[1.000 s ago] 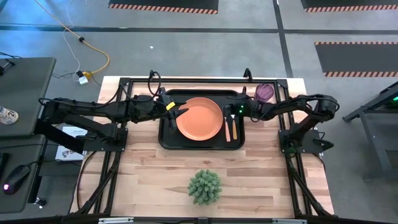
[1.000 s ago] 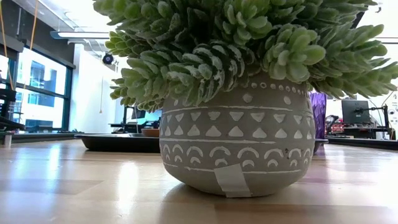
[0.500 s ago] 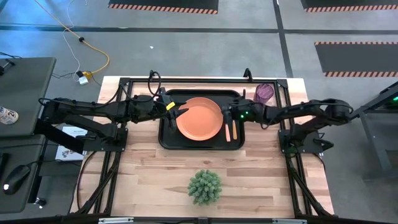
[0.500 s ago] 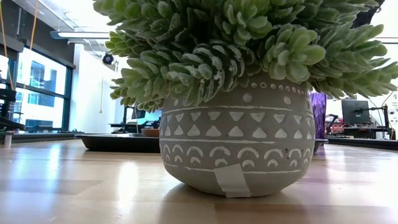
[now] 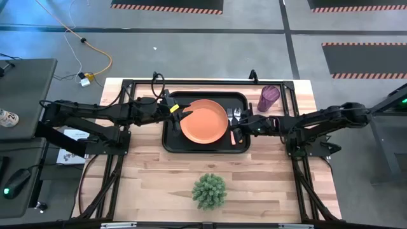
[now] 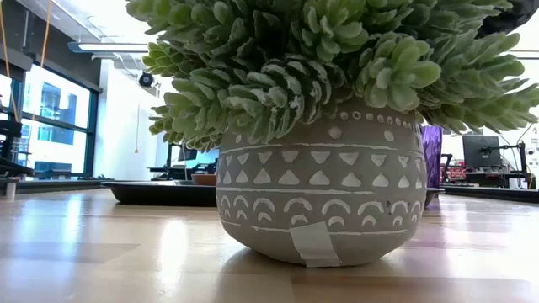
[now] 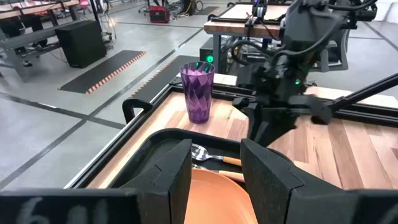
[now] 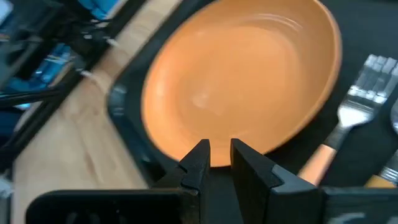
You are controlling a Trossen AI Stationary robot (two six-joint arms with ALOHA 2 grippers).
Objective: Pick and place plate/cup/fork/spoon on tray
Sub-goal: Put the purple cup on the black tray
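Pale wood planks make up the tabletop (image 5: 159, 184), and nearest the front edge stands a spiky green plant (image 5: 209, 190) in a patterned grey pot, which blocks most of the low view. Behind it lies the black tray (image 5: 170, 145), already carrying the orange plate (image 5: 203, 120) with the fork (image 5: 231, 115) and spoon (image 5: 238, 117) side by side along its right edge. The right gripper (image 5: 240, 129) hovers low over the tray by the utensil handles, its fingers a narrow gap apart and holding nothing. The left gripper (image 5: 182, 113) hovers high above the plate's left rim, fingers apart with nothing between them. Farthest back, off the tray near the tabletop's right rear corner, stands the purple cup (image 5: 268, 97), upright. It looks like thin, light plastic, faceted and slightly tapered, so likely tippy and slippery; a gentle grasp around its mid-wall seems safest.
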